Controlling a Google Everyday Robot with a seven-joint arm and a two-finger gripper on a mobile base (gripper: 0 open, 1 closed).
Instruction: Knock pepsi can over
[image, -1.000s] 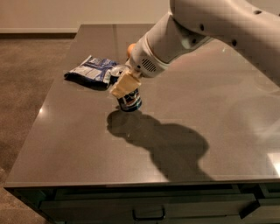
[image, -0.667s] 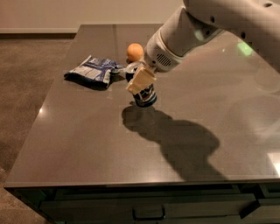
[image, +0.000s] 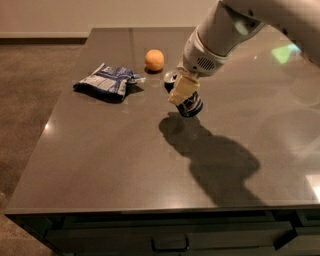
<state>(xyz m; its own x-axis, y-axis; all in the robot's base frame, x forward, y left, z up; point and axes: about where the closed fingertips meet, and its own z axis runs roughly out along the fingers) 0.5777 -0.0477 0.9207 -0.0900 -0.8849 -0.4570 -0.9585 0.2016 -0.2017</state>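
- Centrally in the camera view, just above mid-frame, the pepsi can (image: 193, 106) is held above the dark grey tabletop (image: 100, 150). Its dark blue lower body shows below the robot's hand (image: 183, 92).
- The hand reaches in from the upper right of the frame and lies right over the can's middle, touching it. The hand is closed, gripping the can.
- The can looks tilted rather than upright. A silver end shows up and to the left of the hand, and the blue base shows down and to the right, so its long axis seems to lean toward the upper left of the frame.
- The hand is carrying the can toward the right. The orange (image: 154, 60) stands near on the upper left side and the blue-and-white snack bag (image: 107, 81) lies further left, both apart from the can.
- No writing can be read. The hand hides the can's logo, and the bag's print is only blue and white patches.
- The arm's shadow falls across the tabletop toward the lower right.
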